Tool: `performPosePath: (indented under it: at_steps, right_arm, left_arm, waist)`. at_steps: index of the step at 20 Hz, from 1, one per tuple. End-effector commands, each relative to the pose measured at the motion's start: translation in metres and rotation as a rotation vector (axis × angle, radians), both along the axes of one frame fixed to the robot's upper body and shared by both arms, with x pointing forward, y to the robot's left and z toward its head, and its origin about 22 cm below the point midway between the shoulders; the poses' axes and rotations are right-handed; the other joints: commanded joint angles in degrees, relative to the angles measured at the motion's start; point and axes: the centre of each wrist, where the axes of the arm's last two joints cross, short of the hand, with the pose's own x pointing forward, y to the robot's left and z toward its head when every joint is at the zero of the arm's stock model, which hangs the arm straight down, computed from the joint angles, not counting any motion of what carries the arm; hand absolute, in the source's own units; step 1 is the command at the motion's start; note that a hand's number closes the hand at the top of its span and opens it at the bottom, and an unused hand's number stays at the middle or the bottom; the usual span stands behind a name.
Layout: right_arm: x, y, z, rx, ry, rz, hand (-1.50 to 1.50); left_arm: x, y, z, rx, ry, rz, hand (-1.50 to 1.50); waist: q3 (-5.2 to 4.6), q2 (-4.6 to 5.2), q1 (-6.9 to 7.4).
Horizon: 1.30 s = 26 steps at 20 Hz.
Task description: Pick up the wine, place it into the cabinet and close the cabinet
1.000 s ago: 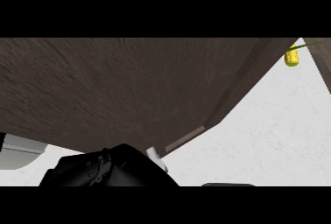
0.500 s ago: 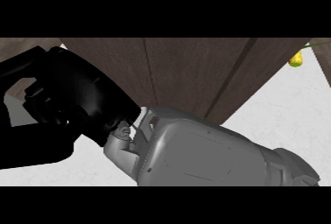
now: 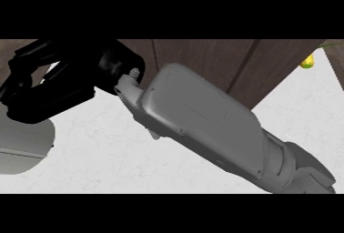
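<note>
A smooth grey forearm (image 3: 208,127) crosses the speckled white counter (image 3: 101,150); its black robot hand (image 3: 60,82), upper left, seemingly curls empty against the dark wood-grain cabinet (image 3: 222,59).

grey forearm slanting up from lower right to upper left, black robot hand (image 3: 64,77) at its end, fingers curled

The right hand (image 3: 64,82) and its grey forearm (image 3: 208,132) have swung further up and left, uncovering more white surface (image 3: 107,150) below the cabinet (image 3: 222,59).
</note>
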Motion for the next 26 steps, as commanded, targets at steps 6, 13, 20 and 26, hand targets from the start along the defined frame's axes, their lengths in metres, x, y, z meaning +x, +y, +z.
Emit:
performPosePath:
  at_steps: [6, 13, 20, 26]
  right_arm:
    - [0.067, -0.03, -0.029, 0.099, -0.087, -0.257, 1.5]
    - [0.096, -0.082, -0.045, 0.089, -0.096, -0.376, 1.5]
    - [0.107, -0.11, -0.057, 0.132, -0.109, -0.433, 1.5]
    - [0.107, -0.109, -0.053, 0.163, -0.112, -0.415, 1.5]
  left_arm:
    - [-0.002, 0.02, 0.006, -0.008, -0.003, 0.039, -1.5]
    - [-0.001, 0.01, 0.015, -0.003, 0.003, 0.0, -1.5]
    - [0.002, 0.001, 0.015, -0.039, 0.003, -0.053, -1.5]
    - [0.008, -0.013, 0.017, -0.061, 0.022, -0.108, -1.5]
  waist:
    - [0.07, -0.25, -2.07]
    - [0.15, 0.1, -2.49]
    - [0.12, 0.74, -4.04]
    - [0.1, 1.06, -5.34]
